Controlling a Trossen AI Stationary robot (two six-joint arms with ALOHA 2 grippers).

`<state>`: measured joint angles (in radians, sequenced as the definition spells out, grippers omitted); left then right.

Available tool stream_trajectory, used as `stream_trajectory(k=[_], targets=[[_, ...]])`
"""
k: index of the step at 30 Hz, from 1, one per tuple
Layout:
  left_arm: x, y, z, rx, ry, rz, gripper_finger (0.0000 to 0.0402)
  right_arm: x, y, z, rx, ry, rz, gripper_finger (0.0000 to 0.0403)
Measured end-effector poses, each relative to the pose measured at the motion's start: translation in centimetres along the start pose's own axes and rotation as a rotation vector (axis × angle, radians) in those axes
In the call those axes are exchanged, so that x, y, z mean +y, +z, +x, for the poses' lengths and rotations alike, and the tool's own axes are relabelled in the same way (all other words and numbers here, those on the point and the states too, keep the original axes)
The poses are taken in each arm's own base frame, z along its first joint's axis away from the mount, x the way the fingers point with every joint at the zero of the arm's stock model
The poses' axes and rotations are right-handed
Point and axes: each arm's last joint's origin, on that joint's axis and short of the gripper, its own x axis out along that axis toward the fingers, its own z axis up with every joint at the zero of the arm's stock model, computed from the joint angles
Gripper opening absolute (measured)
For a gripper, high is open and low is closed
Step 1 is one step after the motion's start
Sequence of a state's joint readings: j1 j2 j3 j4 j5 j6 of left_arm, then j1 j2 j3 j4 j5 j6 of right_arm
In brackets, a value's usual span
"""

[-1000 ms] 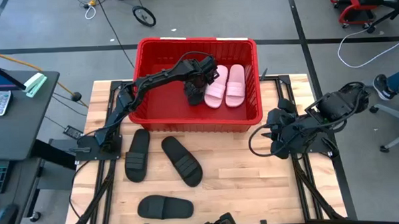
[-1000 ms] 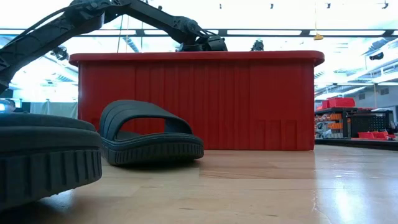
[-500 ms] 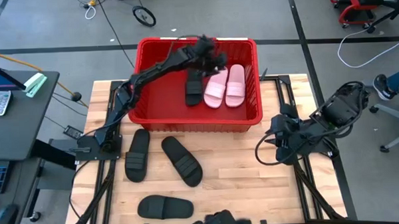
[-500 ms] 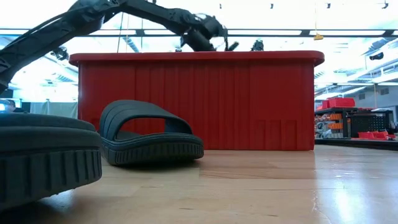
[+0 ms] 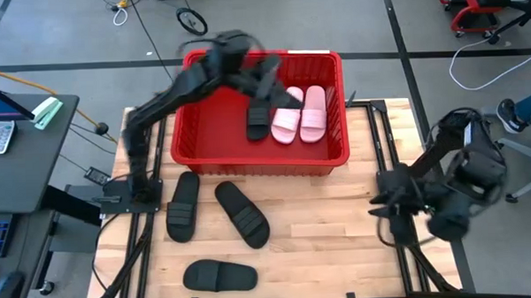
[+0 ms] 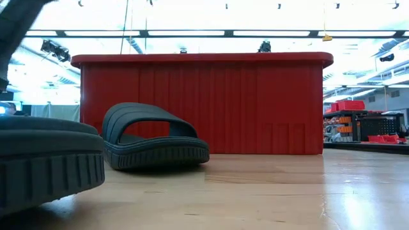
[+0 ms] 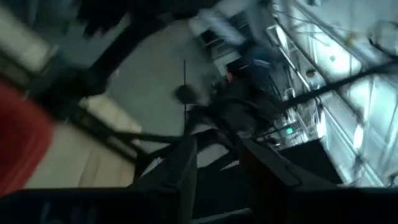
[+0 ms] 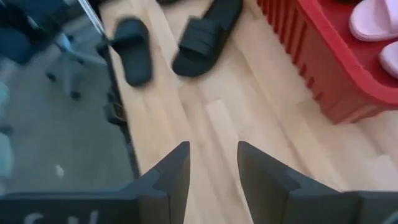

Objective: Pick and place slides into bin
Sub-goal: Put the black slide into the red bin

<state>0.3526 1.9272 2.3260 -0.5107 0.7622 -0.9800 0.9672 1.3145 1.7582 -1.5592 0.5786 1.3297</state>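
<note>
While the left tool (image 5: 267, 71) hangs empty, fingers apart, over the bin (image 5: 197, 134), a black slide (image 5: 259, 119) lies just below it.

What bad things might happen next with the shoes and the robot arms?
The left pincer is swinging above the red bin and might bump its rim. Three black slides are on the table; the middle one lies crooked, so a grab might slip. The right pincer is open, far from them.
</note>
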Motion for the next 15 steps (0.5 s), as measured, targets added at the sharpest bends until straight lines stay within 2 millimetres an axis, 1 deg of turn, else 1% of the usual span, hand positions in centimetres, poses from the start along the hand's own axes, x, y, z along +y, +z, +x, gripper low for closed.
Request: stream_trajectory(k=[2,4,6,8,10,11,13,15], targets=[[-4.4,-2.2,-0.6,-0.034,-0.042,0.121,0.0116,0.7,-1.1,-0.2,-0.041,0.045,0.042,0.0139],[-8.4,-4.8,-1.1,-0.054,-0.090,0.216,0.0108,1.6,-2.5,0.2,-0.079,0.101,0.058,0.0139],[-11.8,-7.5,-1.6,-0.088,-0.124,0.297,0.0101,2.6,-4.3,1.0,-0.091,0.158,0.071,0.0139],[-14.5,-10.1,-2.1,-0.137,-0.129,0.356,0.0092,3.3,-6.0,2.3,-0.097,0.193,0.099,0.0139],[-16.7,-12.5,-2.6,-0.201,-0.101,0.415,0.0082,3.5,-7.6,3.9,-0.115,0.202,0.153,0.0139],[-17.5,-13.6,-2.8,-0.231,-0.071,0.441,0.0076,3.5,-8.3,4.8,-0.119,0.199,0.187,0.0139],[-18.6,-15.7,-2.8,-0.280,0.011,0.482,0.0066,3.2,-9.6,6.6,-0.118,0.190,0.264,0.0139],[-19.1,-17.5,-2.6,-0.311,0.114,0.484,0.0056,3.0,-10.6,8.5,-0.118,0.196,0.346,0.0139]])
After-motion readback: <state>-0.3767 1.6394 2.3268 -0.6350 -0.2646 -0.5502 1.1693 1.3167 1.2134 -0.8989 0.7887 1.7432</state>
